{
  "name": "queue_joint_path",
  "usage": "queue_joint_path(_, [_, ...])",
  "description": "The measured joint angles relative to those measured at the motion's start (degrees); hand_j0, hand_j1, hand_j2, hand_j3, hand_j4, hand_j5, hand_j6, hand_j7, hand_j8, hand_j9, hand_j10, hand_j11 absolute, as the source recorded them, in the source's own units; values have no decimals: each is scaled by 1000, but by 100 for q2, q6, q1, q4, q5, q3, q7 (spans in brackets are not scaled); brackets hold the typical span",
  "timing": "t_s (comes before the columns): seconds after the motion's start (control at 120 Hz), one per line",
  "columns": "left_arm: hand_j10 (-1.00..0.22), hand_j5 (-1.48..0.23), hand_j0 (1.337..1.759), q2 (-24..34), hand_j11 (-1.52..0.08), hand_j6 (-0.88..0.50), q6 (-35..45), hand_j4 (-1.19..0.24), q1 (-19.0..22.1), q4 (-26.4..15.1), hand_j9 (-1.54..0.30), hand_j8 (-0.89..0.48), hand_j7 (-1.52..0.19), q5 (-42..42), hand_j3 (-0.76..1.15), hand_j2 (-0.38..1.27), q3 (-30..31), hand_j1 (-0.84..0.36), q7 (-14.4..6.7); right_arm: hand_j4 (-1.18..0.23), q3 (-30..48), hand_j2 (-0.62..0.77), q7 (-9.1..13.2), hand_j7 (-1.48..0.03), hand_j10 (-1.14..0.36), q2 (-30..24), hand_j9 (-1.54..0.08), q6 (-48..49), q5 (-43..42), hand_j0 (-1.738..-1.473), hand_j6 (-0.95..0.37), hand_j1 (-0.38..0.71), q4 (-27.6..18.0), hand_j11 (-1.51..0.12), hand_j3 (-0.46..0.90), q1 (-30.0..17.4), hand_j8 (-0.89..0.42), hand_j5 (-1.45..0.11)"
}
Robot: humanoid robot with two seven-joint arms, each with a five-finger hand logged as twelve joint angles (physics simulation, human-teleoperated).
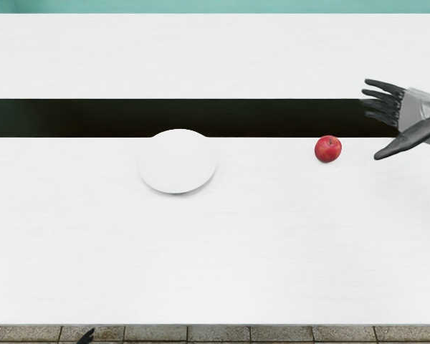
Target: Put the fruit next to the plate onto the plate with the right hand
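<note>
Nearest the lens, a strip of tiled floor [272, 334] below the table's front edge, with the left hand's dark fingertips [86, 335] poking up at the bottom margin. Above that, a broad white table [215, 258], bare across the front. Farther back, a round white plate [178, 161], flat and empty, set just in front of a dark gap [129, 118] running across the tabletop. To the plate's right and well apart from it, a red apple [328, 149], sitting on the tabletop close to the gap's near edge, touched by nothing. Plainly the fruit meant by the task; not yet on the plate. Right of the apple, at the picture's right edge with the arm cut off by the frame, the right hand [407, 116]: near the fruit but clear of it, showing against the gap's right end, palm turned toward the apple. Fingers [383, 87] spread wide and pointing left, thumb [405, 143] splayed low and apart from them, holding nothing. Probably posed so to leave an opening broad enough for a round fruit, thumb to the near side, fingers to the far side. Judged as the approach step, grasp not begun. Next, most likely: closing in leftward, then wrapping around the apple's middle. Worth care: round, smooth, apt to roll at a nudge, perhaps into the gap just behind. Of the left arm, only the fingertips to be seen.
</note>
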State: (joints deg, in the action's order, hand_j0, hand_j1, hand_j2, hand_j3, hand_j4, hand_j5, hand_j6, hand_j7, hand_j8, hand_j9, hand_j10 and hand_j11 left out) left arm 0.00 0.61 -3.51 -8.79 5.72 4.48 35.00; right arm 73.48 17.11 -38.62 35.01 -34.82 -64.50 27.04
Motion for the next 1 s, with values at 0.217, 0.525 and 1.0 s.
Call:
queue_joint_path(0.217, [-11,-14,1658,0,-14,-11,0,-11,-9,0,-14,-11,-14,0,0,2,0,336,0,0,140,2,922,0,1,61,0,0,18,-1658,0,-349,-156,0,0,164,0,0])
queue_joint_path(0.525, [-11,-14,1658,0,-14,-11,0,-11,-80,-1,-14,-11,-14,0,0,2,8,337,0,-1,-378,1,1557,0,0,-58,0,0,-580,-1658,-1,-349,-834,0,0,788,-1,0])
queue_joint_path(1.0, [-11,-14,1658,0,-14,-11,0,-11,-387,0,-14,-11,-14,0,0,2,11,337,0,-2,-2315,1,1763,0,-1,-244,0,0,-1076,-1658,-2,-349,-1059,0,0,3020,-2,0])
